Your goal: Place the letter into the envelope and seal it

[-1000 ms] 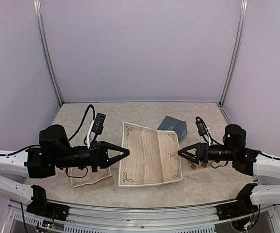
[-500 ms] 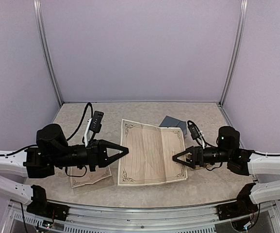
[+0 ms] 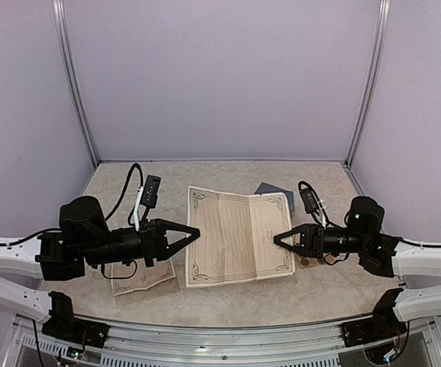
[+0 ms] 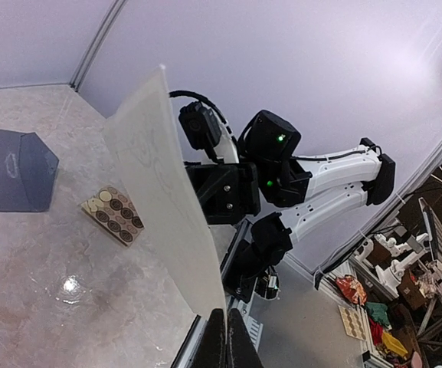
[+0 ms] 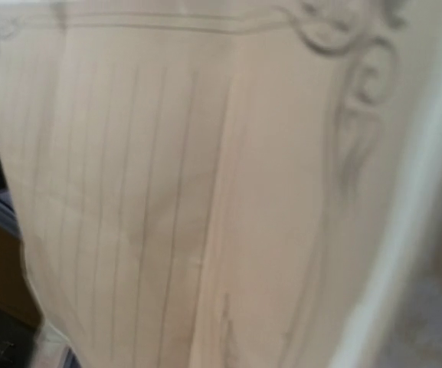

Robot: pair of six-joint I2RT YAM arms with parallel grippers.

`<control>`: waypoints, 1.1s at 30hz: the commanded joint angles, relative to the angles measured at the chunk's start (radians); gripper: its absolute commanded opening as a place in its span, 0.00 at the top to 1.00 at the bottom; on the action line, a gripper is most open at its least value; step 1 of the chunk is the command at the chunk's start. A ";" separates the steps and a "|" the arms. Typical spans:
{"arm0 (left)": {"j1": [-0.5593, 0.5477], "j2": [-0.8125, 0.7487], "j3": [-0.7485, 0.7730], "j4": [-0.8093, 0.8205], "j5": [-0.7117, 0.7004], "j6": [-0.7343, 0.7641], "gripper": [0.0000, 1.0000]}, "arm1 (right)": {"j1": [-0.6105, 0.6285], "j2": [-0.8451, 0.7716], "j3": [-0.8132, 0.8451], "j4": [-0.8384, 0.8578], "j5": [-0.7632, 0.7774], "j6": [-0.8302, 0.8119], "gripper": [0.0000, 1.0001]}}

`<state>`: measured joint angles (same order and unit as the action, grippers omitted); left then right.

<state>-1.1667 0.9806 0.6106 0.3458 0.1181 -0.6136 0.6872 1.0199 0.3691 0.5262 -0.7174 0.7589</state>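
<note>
The letter (image 3: 235,237), a cream lined sheet with scroll corners, hangs above the table between both arms. My left gripper (image 3: 198,231) is shut on its left edge; in the left wrist view the sheet (image 4: 159,192) rises edge-on out of the closed gripper (image 4: 227,314). My right gripper (image 3: 277,238) has its jaws drawn together on the right edge. The right wrist view is filled by the letter (image 5: 190,192), which hides the fingers. The slate-blue envelope (image 3: 276,192) lies flat behind the letter's far right corner, and the left wrist view also shows this envelope (image 4: 14,169).
A tan sheet of round brown stickers (image 4: 113,215) lies on the marble table near the right arm; in the top view the sticker sheet (image 3: 312,261) peeks out under that arm. Another tan paper (image 3: 140,277) lies under the left arm. Purple walls enclose the table.
The right gripper went from wide open beside the letter's right edge to closed on it. The letter shifted slightly and its right side rose. The left gripper stayed shut on the left edge.
</note>
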 commanded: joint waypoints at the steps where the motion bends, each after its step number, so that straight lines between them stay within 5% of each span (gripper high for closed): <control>1: -0.006 -0.009 0.004 -0.032 -0.055 -0.001 1.00 | 0.012 -0.024 0.009 -0.009 0.040 0.004 0.86; 5: -0.006 0.001 0.017 -0.068 -0.095 -0.004 1.00 | 0.014 -0.034 0.022 -0.062 0.091 -0.008 1.00; 12: -0.004 0.044 0.075 -0.251 -0.344 -0.043 1.00 | 0.021 -0.063 0.058 -0.188 0.210 -0.051 1.00; 16: -0.001 0.079 0.076 -0.211 -0.301 -0.039 1.00 | 0.027 -0.055 0.063 -0.191 0.223 -0.049 1.00; 23: 0.037 0.024 0.036 -0.167 -0.251 -0.051 0.62 | 0.030 -0.101 0.054 -0.187 0.255 -0.044 1.00; 33: 0.298 -0.212 -0.021 -0.281 -0.173 -0.110 0.47 | 0.030 -0.173 0.091 -0.228 0.102 -0.112 1.00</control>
<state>-0.9367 0.8074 0.5926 0.1329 -0.0856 -0.7029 0.7048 0.8707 0.4198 0.3180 -0.5213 0.6891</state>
